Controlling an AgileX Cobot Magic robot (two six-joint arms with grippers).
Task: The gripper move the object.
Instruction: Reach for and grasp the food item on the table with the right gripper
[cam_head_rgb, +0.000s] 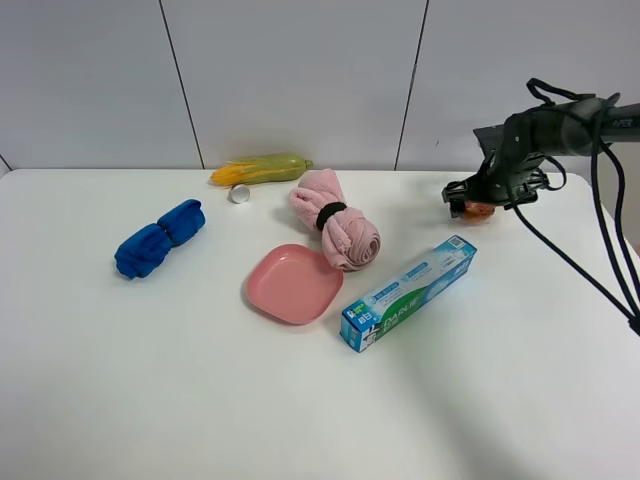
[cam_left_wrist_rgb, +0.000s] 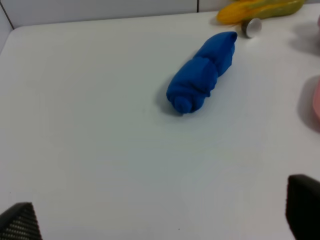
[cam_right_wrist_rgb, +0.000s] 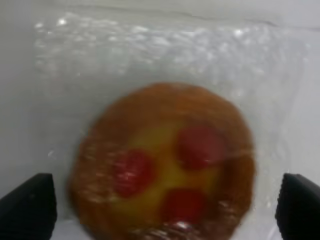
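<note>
The object, a round golden-brown tart with red spots in a clear plastic bag, lies on the white table at the back right. My right gripper hangs directly over it. In the right wrist view the tart fills the middle, and the right gripper stands open with one black finger on each side of it, not pressing it. My left gripper is open and empty over bare table; it is out of the exterior high view.
A pink plate sits mid-table, with a rolled pink cloth behind it and a toothpaste box to its right. A blue rolled cloth lies at the left. A corn cob and a small cap lie at the back.
</note>
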